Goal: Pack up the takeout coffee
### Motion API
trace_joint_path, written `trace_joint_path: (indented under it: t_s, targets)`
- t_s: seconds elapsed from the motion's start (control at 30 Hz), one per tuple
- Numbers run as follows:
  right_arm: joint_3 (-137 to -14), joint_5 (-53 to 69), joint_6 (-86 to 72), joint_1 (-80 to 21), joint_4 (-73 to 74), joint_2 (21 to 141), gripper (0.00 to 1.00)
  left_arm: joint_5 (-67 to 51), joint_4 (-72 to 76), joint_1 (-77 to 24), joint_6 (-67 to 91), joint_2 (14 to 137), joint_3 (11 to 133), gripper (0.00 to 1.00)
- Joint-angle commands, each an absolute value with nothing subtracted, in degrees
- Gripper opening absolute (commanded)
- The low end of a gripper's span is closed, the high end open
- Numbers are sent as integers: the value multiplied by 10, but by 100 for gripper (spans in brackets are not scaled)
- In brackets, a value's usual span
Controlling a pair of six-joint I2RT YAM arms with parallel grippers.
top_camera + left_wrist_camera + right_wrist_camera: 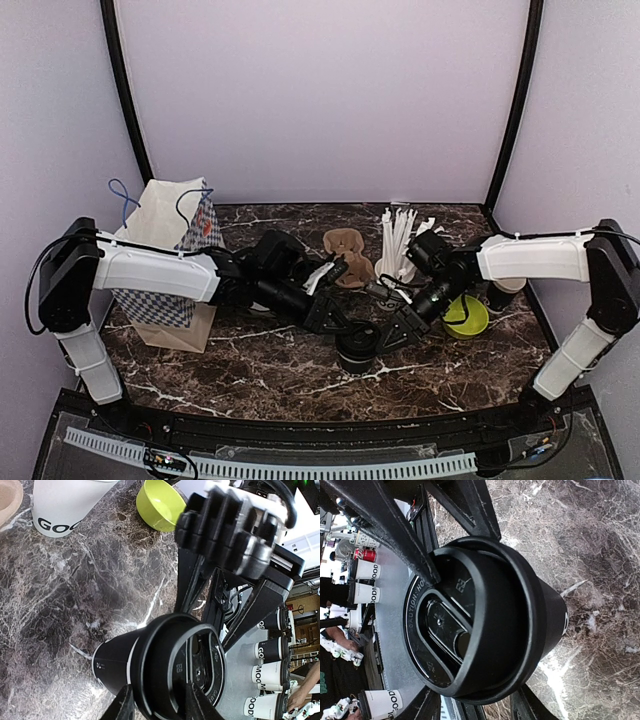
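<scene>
One takeout coffee, a black paper cup (357,352) with a black lid (160,660), stands on the marble table near the front middle. My left gripper (160,702) reaches it from the left. One finger is outside the lid's rim, the other on the lid's top, pinching the rim. My right gripper (475,707) comes from the right, and its fingers are open around the lidded top of the cup (552,620), not yet gripping it. A second dark cup (506,290) with a pale open top stands behind my right forearm, partly hidden.
A paper bag (165,250) with a checked print stands open at the left. A brown cardboard carrier (347,248) and a white cup of straws (398,250) stand at the back middle. A lime-green bowl (466,316) lies right of the cup.
</scene>
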State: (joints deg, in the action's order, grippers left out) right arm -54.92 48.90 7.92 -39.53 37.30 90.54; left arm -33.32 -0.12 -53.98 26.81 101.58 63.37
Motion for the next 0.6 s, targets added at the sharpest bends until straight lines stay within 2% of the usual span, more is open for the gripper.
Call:
trace_joint_path:
  t_s: [0.0, 0.23, 0.4, 0.57]
  targets:
    - [-561, 380, 55, -404, 329, 939, 42, -237, -129, -556, 240, 1082, 572, 34]
    - [-569, 268, 65, -434, 338, 955, 38, -186, -129, -556, 258, 1105, 540, 32]
    - [-587, 328, 97, -437, 369, 940, 40, -198, -113, -559, 242, 1064, 550, 33]
    - [-596, 402, 140, -436, 406, 897, 51, -225, -108, -569, 219, 1004, 588, 43]
